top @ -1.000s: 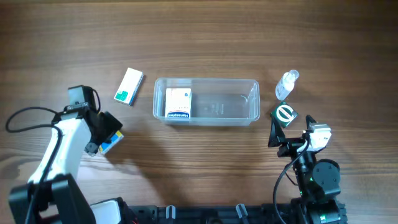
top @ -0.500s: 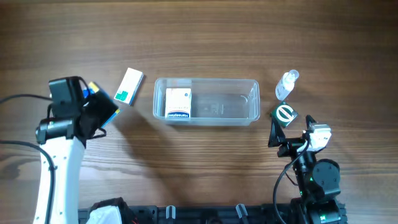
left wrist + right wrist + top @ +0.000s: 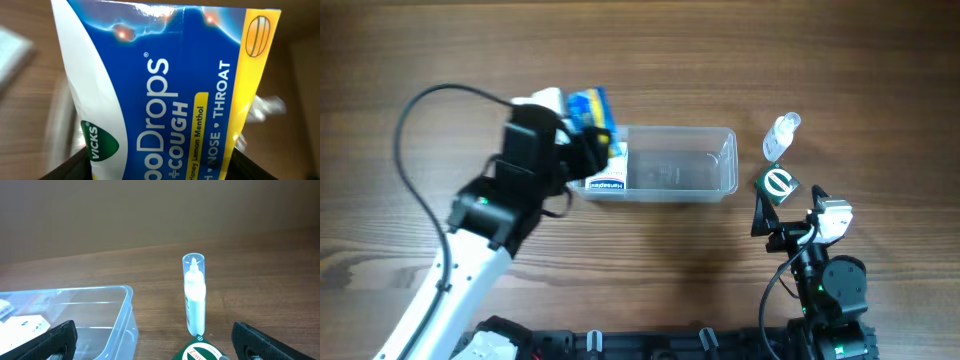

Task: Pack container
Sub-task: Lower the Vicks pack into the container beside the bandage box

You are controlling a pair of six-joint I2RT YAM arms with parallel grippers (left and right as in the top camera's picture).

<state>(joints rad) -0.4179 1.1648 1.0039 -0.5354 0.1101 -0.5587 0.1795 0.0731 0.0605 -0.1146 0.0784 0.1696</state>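
Blue box (image 3: 165, 100), lettering legible from left wrist, overhead at container (image 3: 680, 128) corner

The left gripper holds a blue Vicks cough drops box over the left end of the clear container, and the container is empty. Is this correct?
Not fully. The container is not empty: a white box lies in its left end, as the overhead view shows. The left gripper does hold the Vicks box over that end.

Robot lab bench: cabled arm (image 3: 480, 215) at a wood-grain table (image 3: 660, 50).
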